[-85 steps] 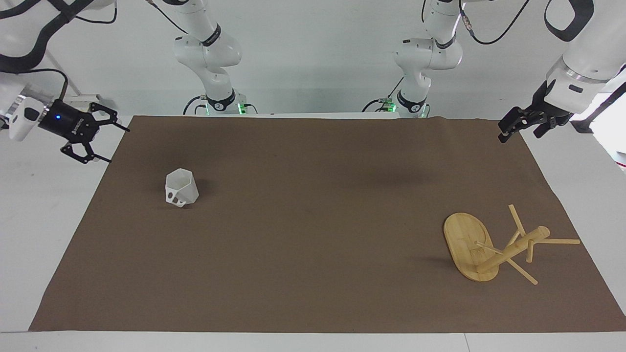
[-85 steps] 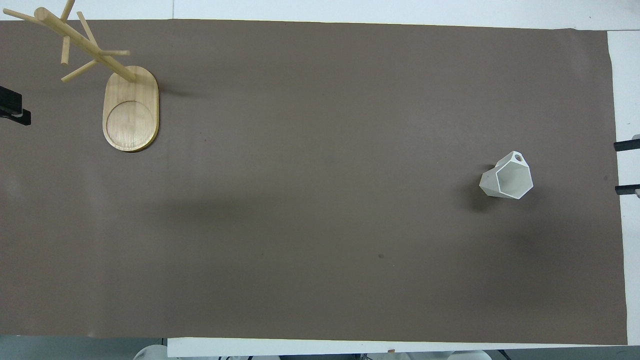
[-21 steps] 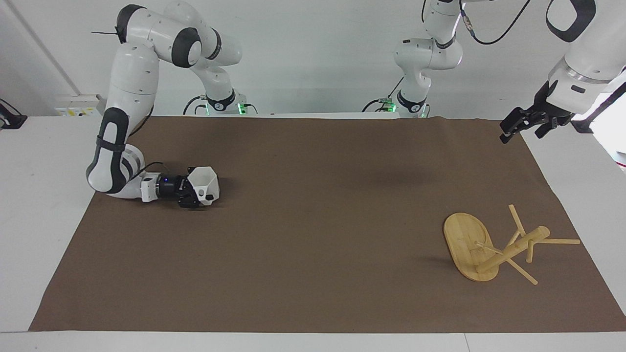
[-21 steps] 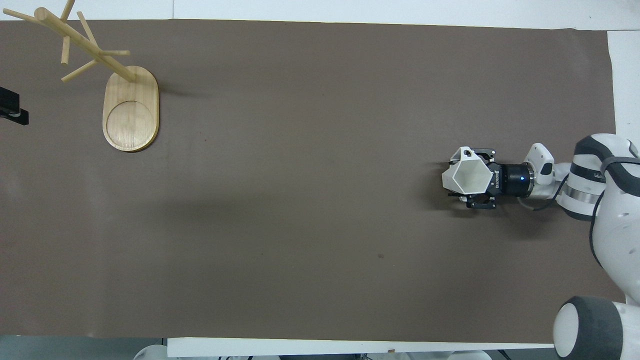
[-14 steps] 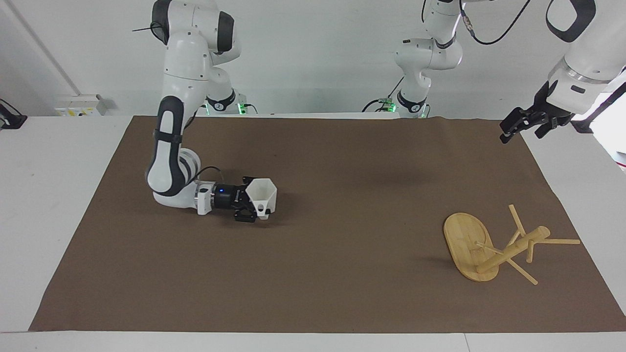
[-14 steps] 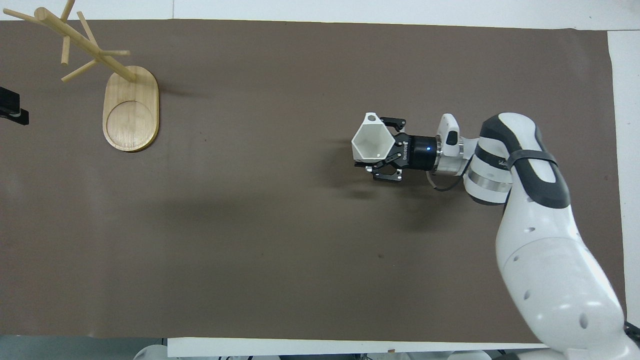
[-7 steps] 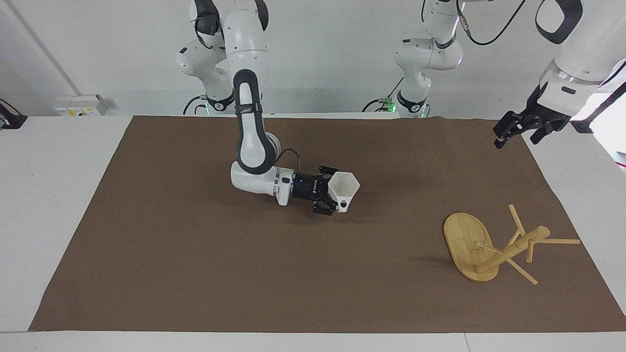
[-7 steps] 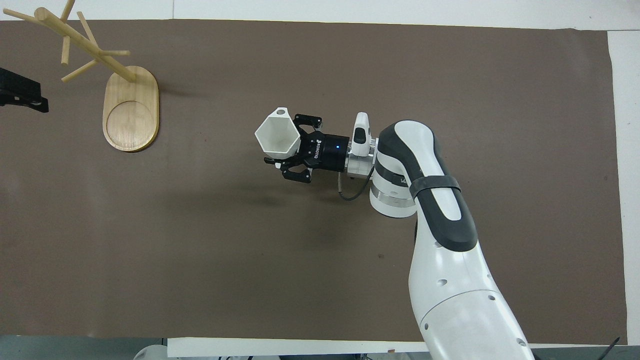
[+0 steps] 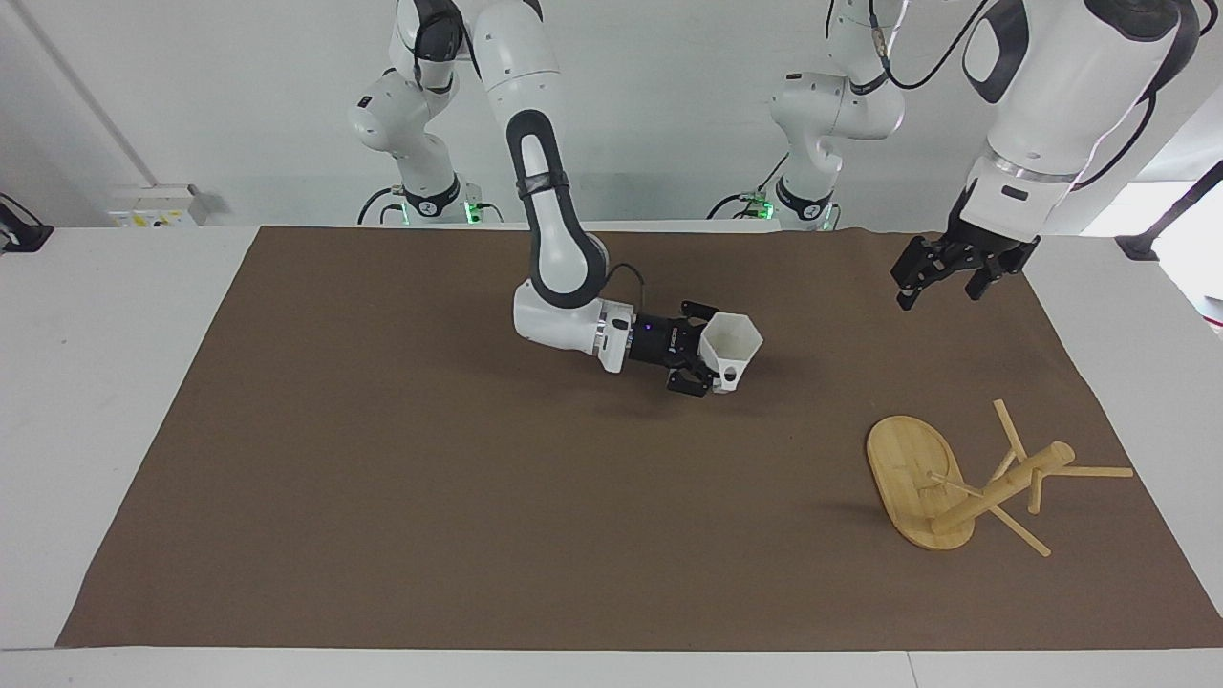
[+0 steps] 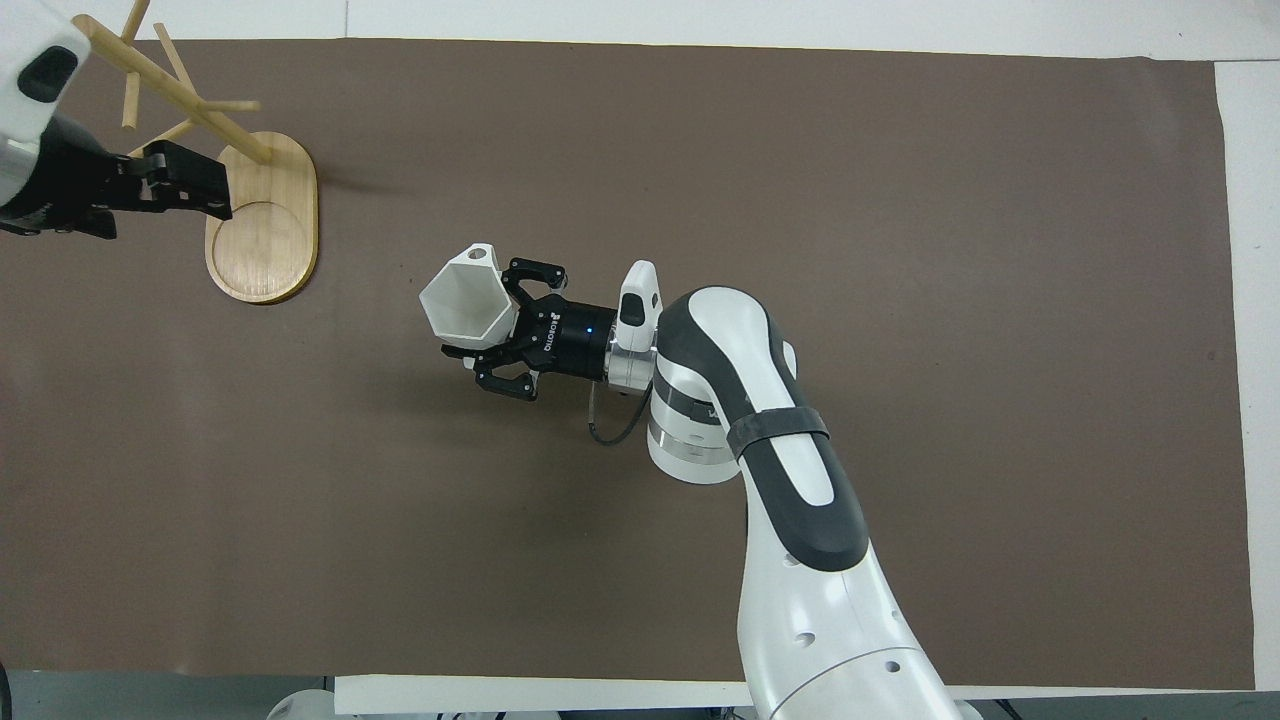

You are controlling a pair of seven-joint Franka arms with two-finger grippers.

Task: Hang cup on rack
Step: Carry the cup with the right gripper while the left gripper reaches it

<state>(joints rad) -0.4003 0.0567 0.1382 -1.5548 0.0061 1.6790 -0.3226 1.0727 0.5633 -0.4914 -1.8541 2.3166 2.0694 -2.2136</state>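
White plastic is catching the eye at the middle of the brown-covered surface [image 9: 382, 535]: the right claw [image 9: 705, 366] is gripping the faceted cup [image 9: 732, 346], its fingertips pinched on the cup's wall, and is holding it well above the cloth. The forearm is lying almost level, so the cup is being carried sideways, mouth turned up and outward, with its angular open handle [image 9: 728, 378] hanging at the lower side.

What the coming move seems to turn on is the line from cup to rack. The bamboo rack [image 9: 965, 487] is standing at the left arm's end of the surface, close to the edge farthest from the robots, its oval base [image 9: 903, 468] flat on the cloth, with post and thin pegs [image 9: 1094, 471] rising from the end of the base farther from the robots. From the cup it is lying well apart, onward toward that end and farther from the robots, and the right claw is pointing roughly that way.

Meanwhile the left claw [image 9: 941, 277] is hanging with fingers spread wide, holding nothing, over the cloth between the rack and the robots' edge. It is the nearer claw to the rack, though the cup is with the right one.
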